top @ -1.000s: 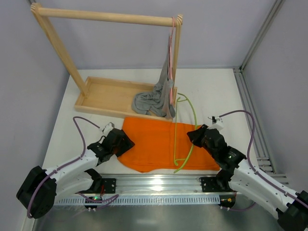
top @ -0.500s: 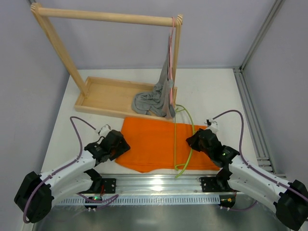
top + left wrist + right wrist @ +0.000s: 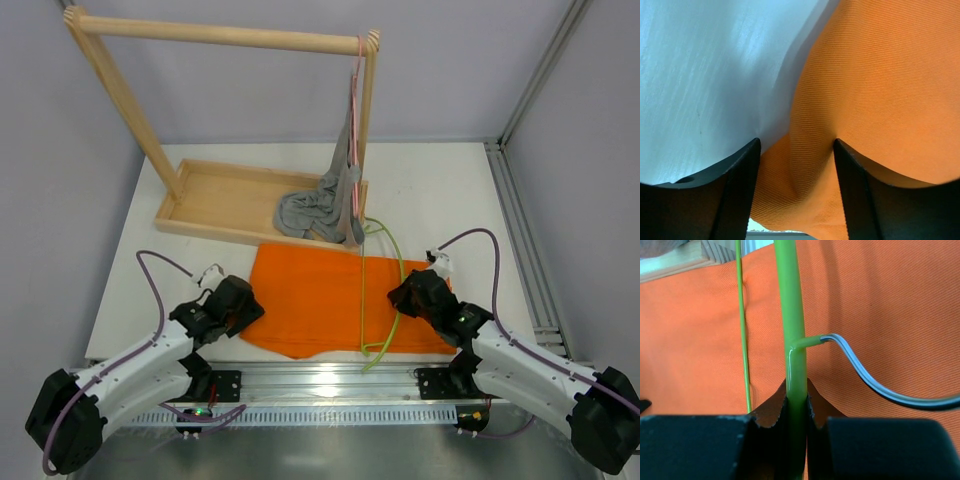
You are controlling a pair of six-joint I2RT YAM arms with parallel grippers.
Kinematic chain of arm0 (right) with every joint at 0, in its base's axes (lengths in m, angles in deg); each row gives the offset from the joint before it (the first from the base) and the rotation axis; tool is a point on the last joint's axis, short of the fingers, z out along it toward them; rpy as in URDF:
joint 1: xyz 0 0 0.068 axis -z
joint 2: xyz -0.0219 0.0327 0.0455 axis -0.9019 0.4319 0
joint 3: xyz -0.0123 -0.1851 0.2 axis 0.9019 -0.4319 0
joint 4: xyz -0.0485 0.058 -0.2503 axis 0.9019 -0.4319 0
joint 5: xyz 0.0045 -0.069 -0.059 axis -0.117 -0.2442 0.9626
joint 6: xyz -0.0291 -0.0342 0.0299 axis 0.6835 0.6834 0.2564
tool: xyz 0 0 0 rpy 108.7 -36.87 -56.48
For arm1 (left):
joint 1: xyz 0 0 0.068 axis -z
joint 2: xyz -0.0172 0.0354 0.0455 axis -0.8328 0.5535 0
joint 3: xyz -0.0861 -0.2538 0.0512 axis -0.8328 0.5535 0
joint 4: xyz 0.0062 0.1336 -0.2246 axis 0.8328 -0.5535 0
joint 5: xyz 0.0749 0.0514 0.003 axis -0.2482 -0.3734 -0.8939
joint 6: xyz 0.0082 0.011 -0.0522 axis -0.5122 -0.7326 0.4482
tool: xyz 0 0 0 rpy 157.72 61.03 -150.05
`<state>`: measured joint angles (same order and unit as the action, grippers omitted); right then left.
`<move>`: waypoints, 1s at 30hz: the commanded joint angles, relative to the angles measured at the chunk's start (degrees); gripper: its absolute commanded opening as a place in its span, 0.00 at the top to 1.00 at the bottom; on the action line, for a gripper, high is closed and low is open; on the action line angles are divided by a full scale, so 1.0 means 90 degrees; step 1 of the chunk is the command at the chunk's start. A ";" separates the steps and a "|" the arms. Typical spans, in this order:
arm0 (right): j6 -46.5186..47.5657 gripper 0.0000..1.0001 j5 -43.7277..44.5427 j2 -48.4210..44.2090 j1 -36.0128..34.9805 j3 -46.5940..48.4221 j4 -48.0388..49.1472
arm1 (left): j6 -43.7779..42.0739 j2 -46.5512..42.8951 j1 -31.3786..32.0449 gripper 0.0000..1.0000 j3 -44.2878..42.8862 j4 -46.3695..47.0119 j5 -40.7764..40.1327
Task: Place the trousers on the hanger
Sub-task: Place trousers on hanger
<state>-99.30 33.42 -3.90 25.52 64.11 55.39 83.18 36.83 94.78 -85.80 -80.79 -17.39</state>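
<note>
A white counter sits boxed in by plain grey walls, with an aluminium frame post at the right corner. At the back stands a pale wooden clothes rack with a tray base. A thin pink hanger hangs from its rail, and a limp grey garment trails from it into the tray.

The large bright orange cloth trousers lie folded flat at the counter's near edge. The thin lime-green hanger lies across their right half.

A second earlier the hanger's far end stood higher and farther from the arms. It now lies lower over the cloth. The right hand has drawn in toward the near edge and grips the green bar tightly. The left hand has slid back along the trousers' left edge. Its fingers stand wide apart, with a ridge of orange cloth between them.

From above, the wrist bodies hide both sets of fingers. The hanger's metal hook runs off the right wrist view's edge. Which end of the folded trousers is the waist cannot be told.
</note>
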 commanded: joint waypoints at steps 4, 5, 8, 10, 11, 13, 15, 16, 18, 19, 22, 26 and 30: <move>0.0178 0.96 0.0117 -0.0177 -0.0044 0.0072 0.0036 | -0.0054 -0.0314 0.0031 0.64 -0.0071 -0.0854 -0.0379; 0.0187 0.96 0.0117 -0.0187 -0.0044 0.0082 0.0007 | -0.0123 -0.0392 0.0021 0.74 -0.0159 -0.0874 -0.0408; 0.0236 0.96 0.0108 -0.0187 -0.0044 0.0111 -0.0023 | -0.0754 -0.0617 0.0021 0.97 -0.0636 -0.0602 -0.0332; 0.0246 0.96 0.0078 -0.0187 -0.0044 0.0111 0.0016 | -0.1040 -0.0695 0.0031 1.00 -0.0881 -0.0135 -0.0088; 0.0265 0.96 0.0049 -0.0177 -0.0034 0.0111 0.0026 | -0.1186 -0.0715 0.0031 1.00 -0.1114 -0.0006 0.0194; 0.0275 0.96 0.0039 -0.0148 -0.0044 0.0121 0.0065 | -0.1246 -0.0676 0.0070 0.99 -0.1311 0.0306 0.0488; 0.0295 0.96 -0.0019 -0.0090 -0.0044 0.0131 0.0104 | -0.1246 -0.0443 0.0255 0.99 -0.1593 0.0727 0.0782; 0.0295 0.96 -0.0019 -0.0070 -0.0044 0.0140 0.0152 | -0.1227 -0.0306 0.0333 0.99 -0.1711 0.0815 0.0812; 0.0305 0.96 -0.0078 -0.0002 -0.0044 0.0140 0.0192 | -0.1236 0.0151 0.0733 1.00 -0.2032 0.1049 0.0754; 0.0314 0.96 -0.0078 0.0028 -0.0034 0.0140 0.0230 | -0.1207 0.0309 0.0899 1.00 -0.2122 0.1156 0.0705; 0.0334 0.96 -0.0156 0.0077 -0.0044 0.0150 0.0289 | -0.1090 0.0953 0.1553 0.99 -0.2424 0.1732 0.0403; 0.0343 0.96 -0.0195 0.0096 -0.0044 0.0150 0.0328 | -0.0847 0.1910 0.2081 1.00 -0.2844 0.2553 0.0246; 0.0276 0.96 -0.0234 0.0077 -0.0044 0.0111 0.0426 | -0.0338 0.2935 0.2423 1.00 -0.3459 0.2611 0.0031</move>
<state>-97.59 33.01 -3.12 25.54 64.13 54.83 76.23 59.50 114.87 -112.25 -65.09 -15.71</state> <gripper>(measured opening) 0.152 0.022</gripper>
